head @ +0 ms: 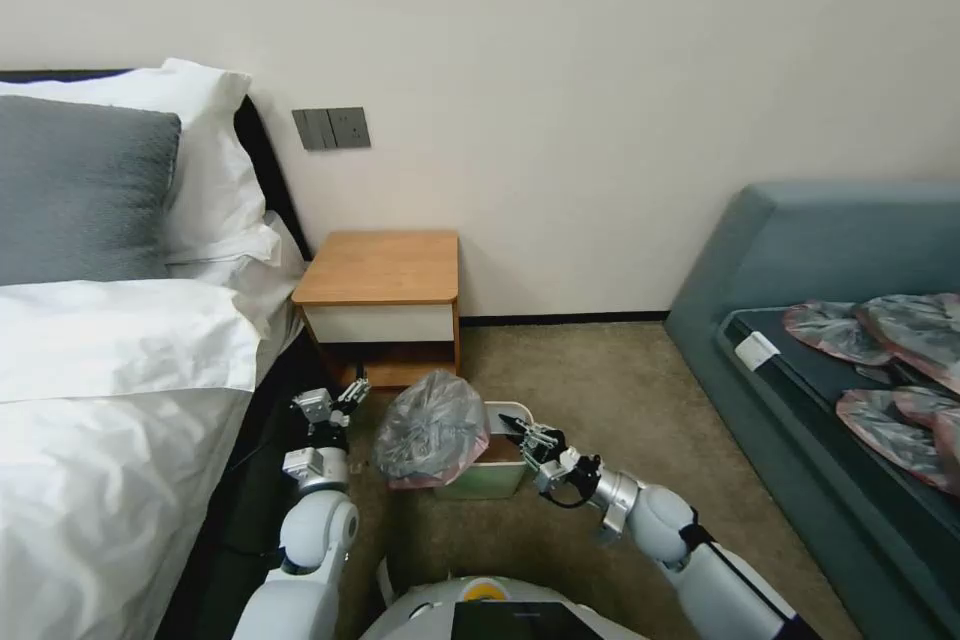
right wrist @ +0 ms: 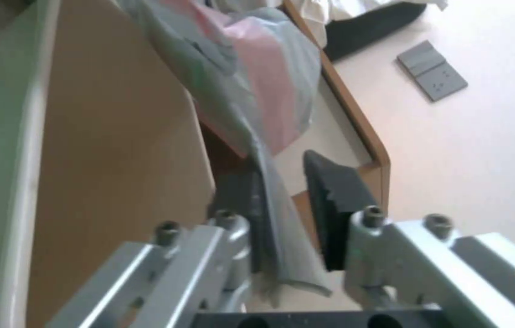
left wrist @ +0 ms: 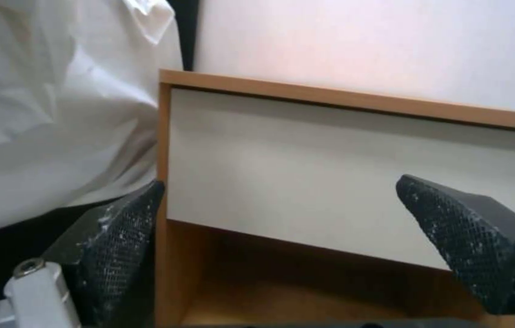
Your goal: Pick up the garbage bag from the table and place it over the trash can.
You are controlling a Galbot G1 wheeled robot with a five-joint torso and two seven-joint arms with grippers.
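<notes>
The garbage bag (head: 432, 428) is off the table (head: 380, 267) and already at the trash can (head: 497, 468) on the carpet, bunched up in a grey, pink-edged lump over the bin's corner at about ten o'clock from its middle. It is draped on the rim rather than fitted round it.

The right gripper (head: 524, 431) sits at the bin's three o'clock side. In the right wrist view its fingers (right wrist: 330, 200) have a thin flap of the bag's film between them with a small gap on one side, so I'd say it is pinching the bag, though I can't be sure how firm that pinch is. The left gripper (head: 345, 394) hangs spread wide and empty at nine o'clock from the bag, facing the table's white drawer front (left wrist: 330, 191).

To do this step well, I reckon the right hand should draw its edge outward and down over the near rim while the left takes the opposite edge, so the mouth opens evenly. Pulling one side alone would likely drag the whole bundle off.

Counted: one bag at the bin, one bin, one table, two grippers. On the sofa (head: 800, 250) at three o'clock lie spare flattened bags (head: 880, 360), four or so, overlapping. One wall switch plate (head: 331, 128), one bed (head: 110, 390).
</notes>
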